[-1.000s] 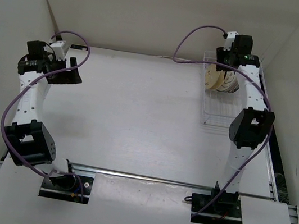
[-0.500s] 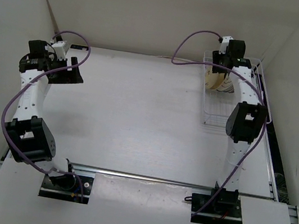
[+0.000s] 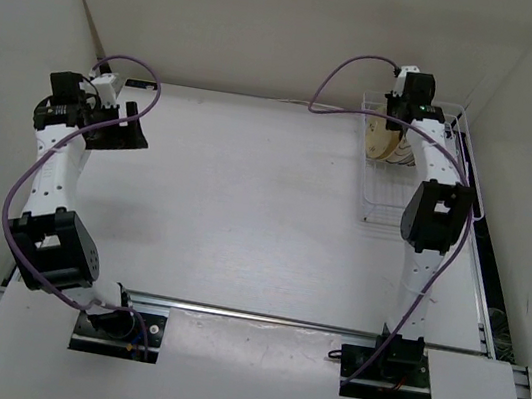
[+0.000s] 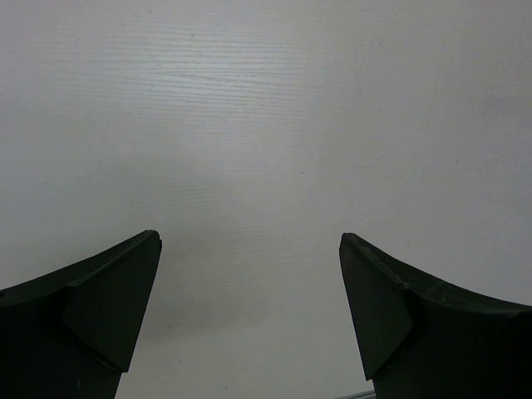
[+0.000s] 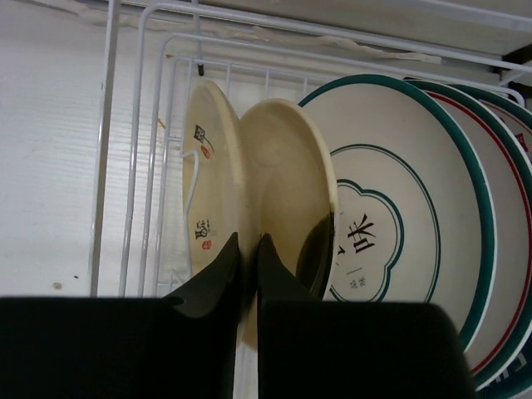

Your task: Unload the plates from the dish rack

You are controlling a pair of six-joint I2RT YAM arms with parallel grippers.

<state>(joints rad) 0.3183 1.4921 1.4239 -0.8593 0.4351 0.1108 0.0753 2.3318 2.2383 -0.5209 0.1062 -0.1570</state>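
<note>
Our left hand [image 4: 249,239] hung spread wide over the tabletop [image 3: 248,187] near its left edge. At the far right corner, our right hand [image 5: 249,249] pinched the rim of the small tan plate [image 5: 283,174], which stood upright in the dish rack [image 3: 379,202] beside the larger plates [image 5: 399,216].

We see a white tabletop [image 3: 236,195] with a faint wood grain, closed in by plain white walls [image 3: 274,19] on its left, far and right sides. Along its near edge runs a metal rail [image 3: 268,317], with a flat white panel [image 3: 248,379] nearer still.
</note>
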